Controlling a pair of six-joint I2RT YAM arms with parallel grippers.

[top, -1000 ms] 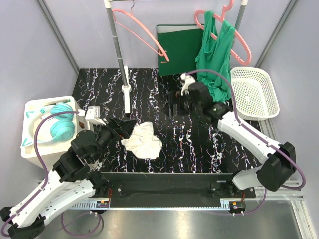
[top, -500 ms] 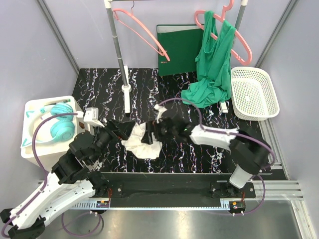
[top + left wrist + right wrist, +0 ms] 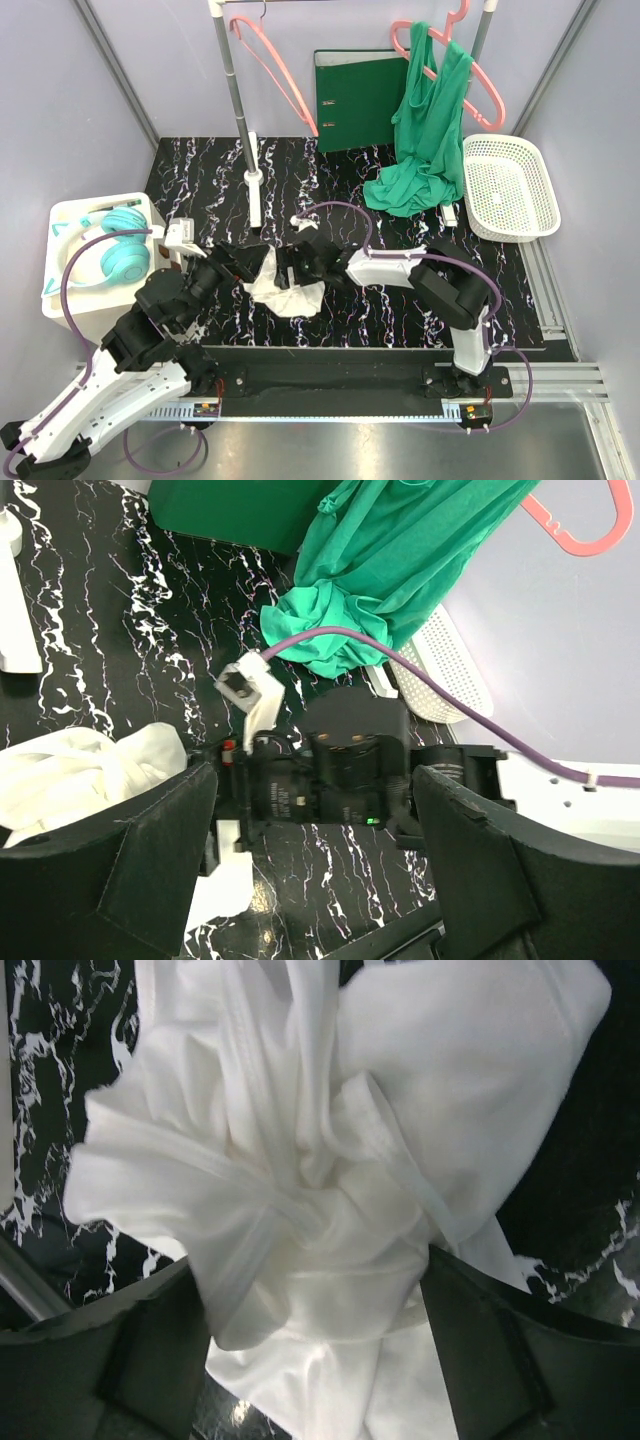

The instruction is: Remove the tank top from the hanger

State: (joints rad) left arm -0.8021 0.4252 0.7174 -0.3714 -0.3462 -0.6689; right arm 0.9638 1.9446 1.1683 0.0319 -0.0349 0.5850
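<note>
The green tank top hangs on the pink hanger up at the far right corner of the black marbled table, its straps over the hanger and its lower part heaped on the surface just beside the white basket at the right edge. Both arms are well apart from it, down toward the near edge around the middle. There a crumpled white garment lies on the table, and the right arm reaches across to it from the right. The right gripper stands wide, one finger on either side of the bunched cloth, with folds of white filling the gap between them; I cannot tell whether the fingers press on it or only straddle it. The left gripper is spread wide as well and holds nothing. It sits just left of the white garment and points toward the right arm's black wrist, whose purple cable arcs over it. Against the back wall at the far edge leans a green binder. To its left the rack's grey post rises from a white foot on the table, and a second pink hanger dangles near it. At the left edge a pair of teal headphones rests on a white box.
</note>
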